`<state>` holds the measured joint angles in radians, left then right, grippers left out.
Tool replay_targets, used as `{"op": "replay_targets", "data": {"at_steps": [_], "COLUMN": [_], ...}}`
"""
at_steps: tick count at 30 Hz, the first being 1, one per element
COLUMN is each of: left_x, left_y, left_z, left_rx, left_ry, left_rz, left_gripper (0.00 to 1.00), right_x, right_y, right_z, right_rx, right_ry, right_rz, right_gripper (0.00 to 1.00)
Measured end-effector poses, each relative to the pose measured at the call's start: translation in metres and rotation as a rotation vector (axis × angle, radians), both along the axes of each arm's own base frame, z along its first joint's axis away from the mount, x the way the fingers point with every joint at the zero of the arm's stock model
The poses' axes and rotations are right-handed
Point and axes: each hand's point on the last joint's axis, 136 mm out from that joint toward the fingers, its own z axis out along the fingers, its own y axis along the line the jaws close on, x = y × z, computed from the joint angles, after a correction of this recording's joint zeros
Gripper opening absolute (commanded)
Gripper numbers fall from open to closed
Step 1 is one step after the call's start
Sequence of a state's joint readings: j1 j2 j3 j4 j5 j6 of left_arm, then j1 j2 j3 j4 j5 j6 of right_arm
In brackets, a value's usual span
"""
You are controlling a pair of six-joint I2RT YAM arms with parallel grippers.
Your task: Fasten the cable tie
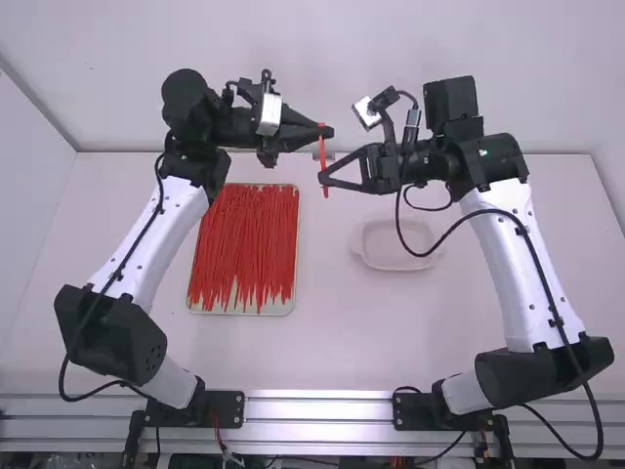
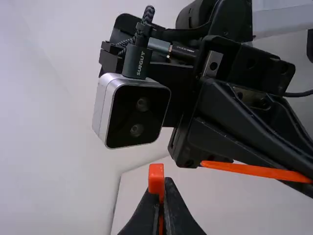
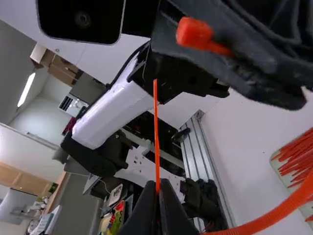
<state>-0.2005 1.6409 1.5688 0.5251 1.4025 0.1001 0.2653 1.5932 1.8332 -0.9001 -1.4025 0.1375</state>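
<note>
I am at the threading step, both hands raised above the bench and meeting over its far middle. My left hand is clenched on the tie, pinching it just below the head, which stands clear above my fingertips. My right hand is clenched on the strap, with the free tip poking out toward the head. Tip and head are near each other but apart, and I judge nothing has entered the slot yet, so the tie is not fastened.

Next I need to line the tip up with the slot in the head, which I cannot make out from here, and push it through squarely. The strap is thin and bends, so a slight misaim would slide it past. The tray of spare ties and the dish lie below, well apart from the work.
</note>
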Motion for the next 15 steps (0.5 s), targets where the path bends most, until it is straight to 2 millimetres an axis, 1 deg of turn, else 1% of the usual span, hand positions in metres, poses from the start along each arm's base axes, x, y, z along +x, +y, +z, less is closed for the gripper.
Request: {"op": "replay_targets", "data": {"at_steps": [8, 15], "left_x": [0.005, 0.008], "left_y": [-0.001, -0.001], "left_z": [0.002, 0.002], "left_rx": [-0.012, -0.015], "left_ry": [0.01, -0.001], "left_rz": [0.031, 0.045], "left_gripper": [0.02, 0.02], "right_x": [0.009, 0.013], "right_y": [0.004, 0.004], "right_z": [0.0, -0.001], "right_rx": [-0.022, -0.037], "right_ry": [0.004, 0.025], "right_rz": [-0.038, -0.059], "right_gripper": [0.0, 0.0]}}
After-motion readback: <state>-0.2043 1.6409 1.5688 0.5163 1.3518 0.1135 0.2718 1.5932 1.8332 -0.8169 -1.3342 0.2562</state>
